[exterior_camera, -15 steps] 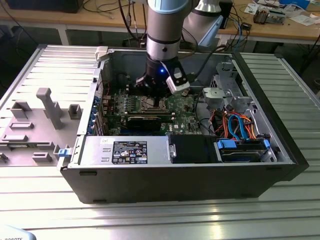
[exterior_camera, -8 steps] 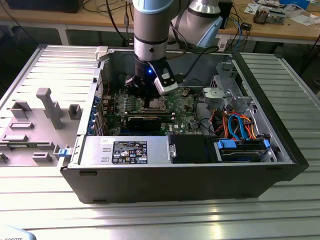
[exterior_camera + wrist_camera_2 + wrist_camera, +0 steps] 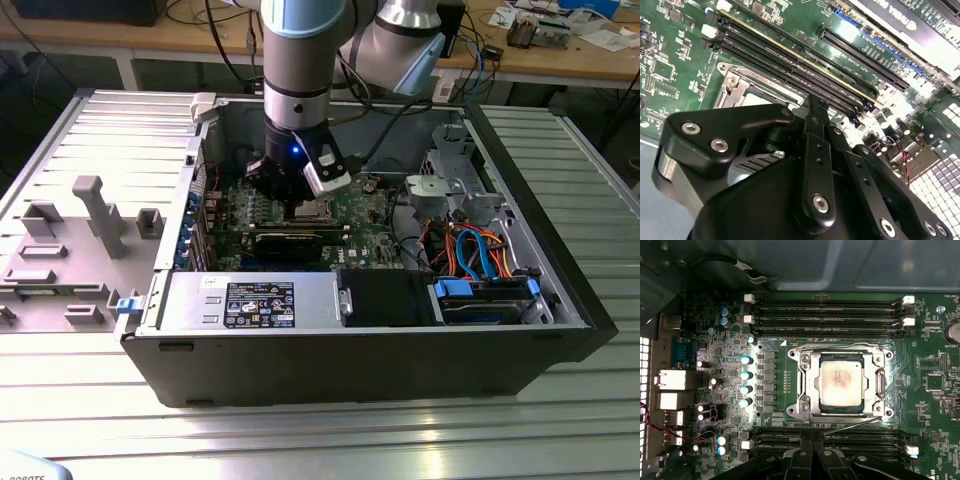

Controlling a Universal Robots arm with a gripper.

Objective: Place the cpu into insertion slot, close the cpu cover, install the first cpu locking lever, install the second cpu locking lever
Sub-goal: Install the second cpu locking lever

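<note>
The cpu (image 3: 841, 382), silver-grey on top, lies flat in the socket in the first wrist view. The cpu cover (image 3: 808, 382) is down around it as a metal frame. One locking lever (image 3: 840, 346) runs flat along the socket's far side. The other lever (image 3: 855, 424) slants away from the near side, and its free end stops right beside my fingertips. My gripper (image 3: 812, 441) is shut, with its black fingers (image 3: 812, 107) pressed together next to a socket corner (image 3: 735, 85). In the exterior view the gripper (image 3: 292, 203) hangs low over the motherboard by the socket (image 3: 318, 210).
Black memory slots (image 3: 825, 315) run on both sides of the socket. A long black card (image 3: 290, 240) lies just in front of it. A power supply (image 3: 250, 300) and a drive bay with blue and orange cables (image 3: 480, 255) stand inside the open case, whose walls (image 3: 350, 360) enclose it.
</note>
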